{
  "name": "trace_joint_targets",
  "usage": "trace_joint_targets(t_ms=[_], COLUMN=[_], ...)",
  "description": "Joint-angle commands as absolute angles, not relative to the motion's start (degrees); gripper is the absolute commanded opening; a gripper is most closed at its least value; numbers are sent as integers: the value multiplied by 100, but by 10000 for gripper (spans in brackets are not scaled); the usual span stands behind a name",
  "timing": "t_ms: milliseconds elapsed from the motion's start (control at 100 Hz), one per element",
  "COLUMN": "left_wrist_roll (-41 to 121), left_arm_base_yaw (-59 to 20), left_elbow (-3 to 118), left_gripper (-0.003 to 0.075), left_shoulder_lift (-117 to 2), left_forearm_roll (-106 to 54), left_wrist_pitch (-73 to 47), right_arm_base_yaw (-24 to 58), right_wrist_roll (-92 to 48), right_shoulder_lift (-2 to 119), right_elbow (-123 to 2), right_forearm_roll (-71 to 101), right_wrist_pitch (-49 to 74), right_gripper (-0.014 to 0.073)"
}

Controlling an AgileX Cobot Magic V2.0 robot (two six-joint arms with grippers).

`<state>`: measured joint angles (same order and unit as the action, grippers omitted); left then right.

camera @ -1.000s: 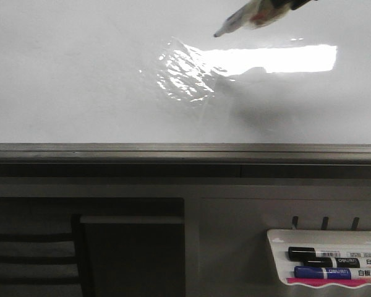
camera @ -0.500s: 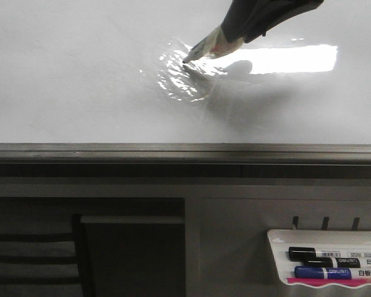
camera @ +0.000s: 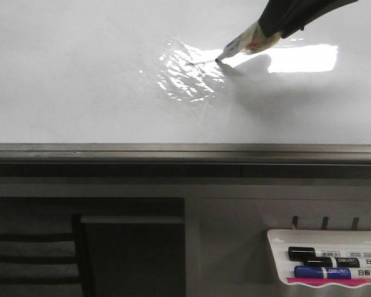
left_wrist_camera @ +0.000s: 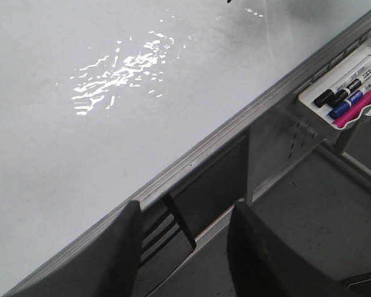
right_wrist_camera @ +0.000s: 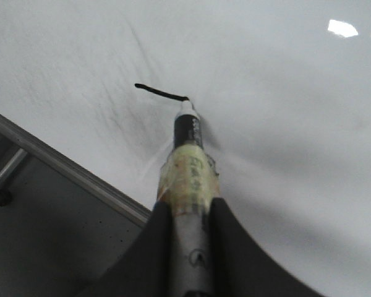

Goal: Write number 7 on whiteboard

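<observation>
The whiteboard (camera: pixel 80 80) fills the upper half of the front view, with a wrinkled shiny patch (camera: pixel 182 77) and a bright reflection. My right gripper (camera: pixel 269 28) is shut on a taped marker (camera: pixel 244 44), whose tip touches the board just right of the patch. A short dark horizontal stroke (camera: pixel 201 62) ends at the tip. In the right wrist view the stroke (right_wrist_camera: pixel 161 93) runs to the tip of the marker (right_wrist_camera: pixel 188 167), which is held between the jaws of the right gripper (right_wrist_camera: pixel 188 213). My left gripper (left_wrist_camera: pixel 185 247) is open and empty below the board's edge.
A grey metal rail (camera: pixel 173 151) runs along the board's lower edge. A small white marker tray (camera: pixel 278 238) at the lower right holds a black and a blue marker; the tray also shows in the left wrist view (left_wrist_camera: pixel 309 102). A dark panel (camera: pixel 133 260) sits below the rail.
The marker came down onto the board at the wrinkled patch, then slid right, leaving a short dark stroke.
</observation>
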<state>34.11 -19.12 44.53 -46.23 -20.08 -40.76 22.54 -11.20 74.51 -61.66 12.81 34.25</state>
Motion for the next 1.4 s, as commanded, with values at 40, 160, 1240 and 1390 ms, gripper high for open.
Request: trace_joint_targets(t_ms=[40, 160, 1240, 1390], left_wrist_roll=[3363, 3363, 5298, 5530], left_arm_base_yaw=[-1895, -1895, -4117, -4476], left_elbow=[4602, 4602, 6353, 6690], left_gripper=[292, 292, 292, 292], left_shoulder_lift=[-4621, -4621, -6957, -7540], left_forearm_roll=[-2170, -2170, -2633, -2633], left_wrist_pitch=[-3707, -3707, -4383, -3983], right_arm_base_yaw=[2158, 2380, 3393, 3393], right_wrist_roll=[-1114, -1114, -4562, -4617], right_shoulder_lift=[7356, 7394, 6077, 6077], right_elbow=[-6306, -6240, -6258, -6258], right_forearm_roll=[1068, 1130, 1396, 1396], right_wrist_pitch=[3174, 3442, 4937, 4937], right_gripper=[-46, -46, -46, -46])
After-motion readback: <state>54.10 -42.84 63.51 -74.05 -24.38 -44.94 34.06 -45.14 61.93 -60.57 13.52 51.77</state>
